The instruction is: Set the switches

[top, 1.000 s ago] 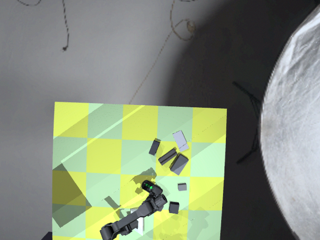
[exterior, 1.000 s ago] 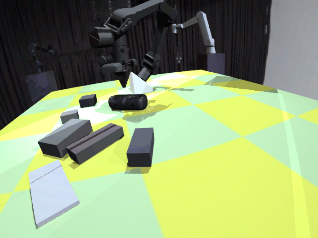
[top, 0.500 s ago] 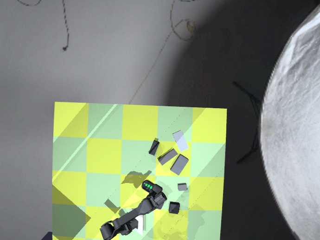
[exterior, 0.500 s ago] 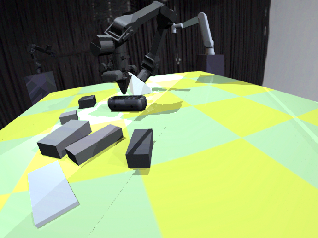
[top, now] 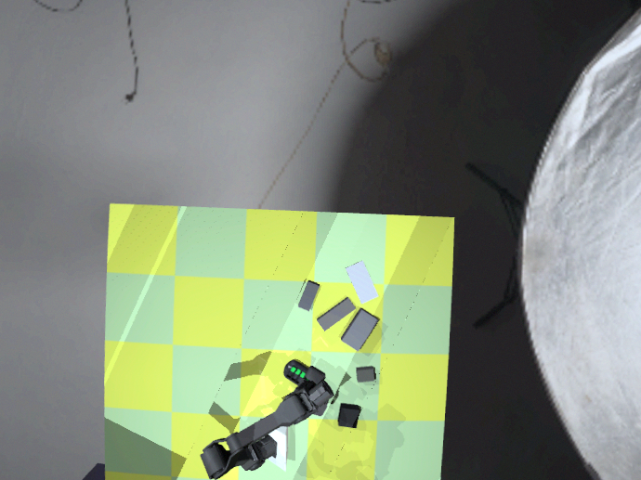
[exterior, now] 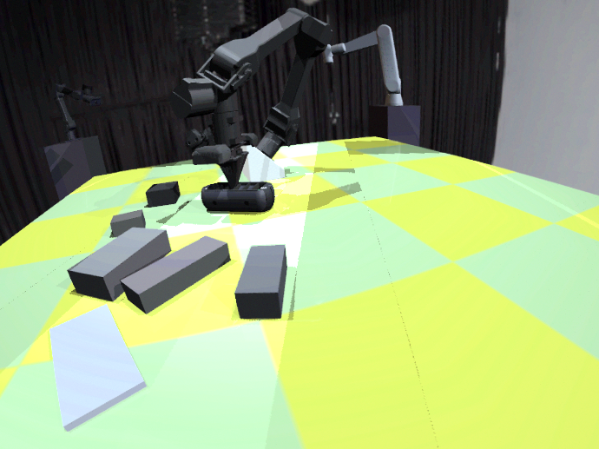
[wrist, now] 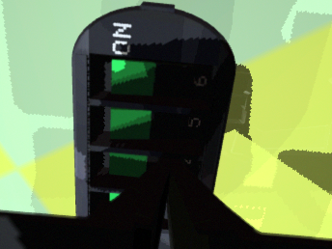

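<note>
Mid switch-setting: gripper (exterior: 233, 181) closed on nothing, tip down on controller unit (exterior: 237, 196) sitting flat on its base at lower centre of top view, switches 5 and 6 untouched for now, label unseen so correctness unknown, retreat pending.

Bench top (exterior: 449, 319) is a yellow/pale-green checker with shifting shadow patches. Dark ribbed curtain (exterior: 124, 29) across the back, plain light wall (exterior: 549, 69) at the right. From above: grey floor (top: 160, 127) with trailing cables (top: 342, 47), big white diffuser (top: 588, 234) at the right edge.
</note>
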Tool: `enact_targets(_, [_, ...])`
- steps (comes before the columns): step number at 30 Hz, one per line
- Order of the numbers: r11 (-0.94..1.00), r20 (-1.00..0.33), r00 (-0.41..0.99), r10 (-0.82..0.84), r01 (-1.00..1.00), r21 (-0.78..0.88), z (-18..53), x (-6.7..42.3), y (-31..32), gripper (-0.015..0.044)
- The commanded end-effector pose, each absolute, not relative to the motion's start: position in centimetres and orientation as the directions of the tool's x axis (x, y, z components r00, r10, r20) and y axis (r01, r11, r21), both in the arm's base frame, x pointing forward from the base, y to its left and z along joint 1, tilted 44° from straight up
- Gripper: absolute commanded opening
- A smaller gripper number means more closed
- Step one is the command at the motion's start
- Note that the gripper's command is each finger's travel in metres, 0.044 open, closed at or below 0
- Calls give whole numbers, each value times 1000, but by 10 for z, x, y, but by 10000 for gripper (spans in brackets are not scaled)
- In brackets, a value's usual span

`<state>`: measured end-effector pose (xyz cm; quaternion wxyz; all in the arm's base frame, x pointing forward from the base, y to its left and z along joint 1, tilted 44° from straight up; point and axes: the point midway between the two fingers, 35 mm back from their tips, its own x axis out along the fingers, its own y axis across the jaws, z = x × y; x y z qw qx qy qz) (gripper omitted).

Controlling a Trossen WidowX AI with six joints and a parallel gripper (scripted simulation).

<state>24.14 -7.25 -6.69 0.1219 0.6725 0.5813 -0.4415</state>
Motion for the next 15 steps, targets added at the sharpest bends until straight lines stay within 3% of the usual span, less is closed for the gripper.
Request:
enact_targets(1, [-297,-734,-64,676,888,-351,-68,241,-71,0])
enact_targets(15, [-298,-735,-64,675,888,-351,-35,244,-102,0])
